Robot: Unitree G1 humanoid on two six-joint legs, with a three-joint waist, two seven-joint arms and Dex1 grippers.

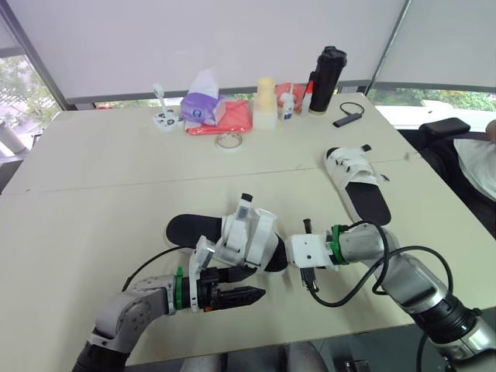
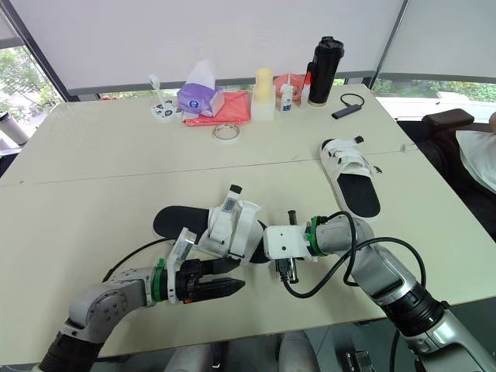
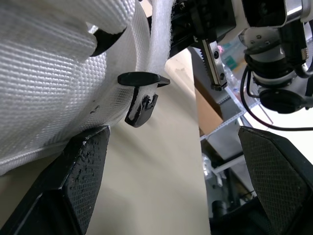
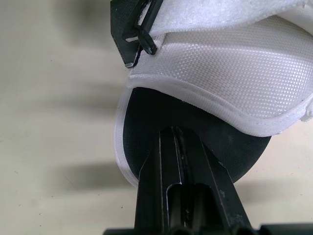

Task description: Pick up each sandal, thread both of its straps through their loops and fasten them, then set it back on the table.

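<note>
The near sandal (image 1: 232,232), black sole with white straps, lies near the table's front edge. One strap (image 1: 246,208) with a black tip stands up loose. My left gripper (image 1: 258,283) is open just in front of the sandal; in the left wrist view one finger (image 3: 83,166) sits under the white upper (image 3: 58,83), close to a black loop (image 3: 142,85). My right gripper (image 4: 178,142) is shut, its tips over the sole's toe end (image 4: 142,132), with nothing seen between them. The second sandal (image 1: 356,182) lies flat further back on the right.
Along the far edge stand a purple tissue pack (image 1: 203,105), a red cloth (image 1: 232,116), a tape roll (image 1: 229,140), a cream bottle (image 1: 266,101), a black flask (image 1: 327,77) and a small black device (image 1: 346,118). A person (image 1: 477,167) sits at the right.
</note>
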